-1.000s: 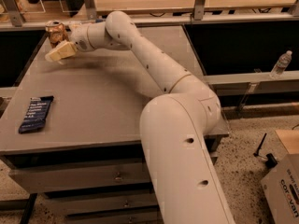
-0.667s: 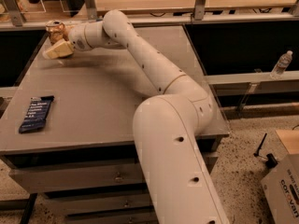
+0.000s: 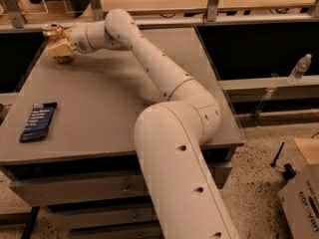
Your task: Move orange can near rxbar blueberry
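The cream two-finger gripper (image 3: pixel 59 50) is grasping the small orange-gold metal can (image 3: pixel 51 32) over the far left corner of the grey table (image 3: pixel 109 98); the flat navy-blue rxbar blueberry wrapper (image 3: pixel 38 121) is lying by that table's near left edge, well apart.

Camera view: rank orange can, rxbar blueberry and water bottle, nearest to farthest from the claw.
The claw is at the far left corner of the table.
1. orange can, right beside it.
2. rxbar blueberry, near left edge of the table.
3. water bottle, off the table, far right.
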{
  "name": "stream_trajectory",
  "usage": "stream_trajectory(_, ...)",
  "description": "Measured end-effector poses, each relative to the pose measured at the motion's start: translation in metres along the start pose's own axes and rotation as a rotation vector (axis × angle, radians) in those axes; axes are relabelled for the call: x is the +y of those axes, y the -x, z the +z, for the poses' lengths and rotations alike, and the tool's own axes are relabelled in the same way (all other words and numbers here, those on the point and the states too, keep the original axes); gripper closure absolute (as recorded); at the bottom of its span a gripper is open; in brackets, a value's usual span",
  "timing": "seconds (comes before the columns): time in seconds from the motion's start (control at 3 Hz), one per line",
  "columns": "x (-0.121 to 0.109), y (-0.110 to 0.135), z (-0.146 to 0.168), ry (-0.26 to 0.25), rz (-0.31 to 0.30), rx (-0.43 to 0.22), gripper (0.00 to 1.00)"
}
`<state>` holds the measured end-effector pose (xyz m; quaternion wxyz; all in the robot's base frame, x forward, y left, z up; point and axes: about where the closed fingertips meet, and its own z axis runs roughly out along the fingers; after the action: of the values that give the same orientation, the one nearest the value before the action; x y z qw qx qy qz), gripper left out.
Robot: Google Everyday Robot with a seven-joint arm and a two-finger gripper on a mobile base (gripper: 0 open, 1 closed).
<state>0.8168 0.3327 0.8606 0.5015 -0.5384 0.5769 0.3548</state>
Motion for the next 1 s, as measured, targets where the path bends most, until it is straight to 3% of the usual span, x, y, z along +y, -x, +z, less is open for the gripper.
stream_trajectory(0.67,0.005,0.011,-0.015,-0.020,-0.005,-0.003,0.55)
stream_trajectory(1.0,0.027,0.020,-0.029,-0.026,0.004,-0.009,0.47)
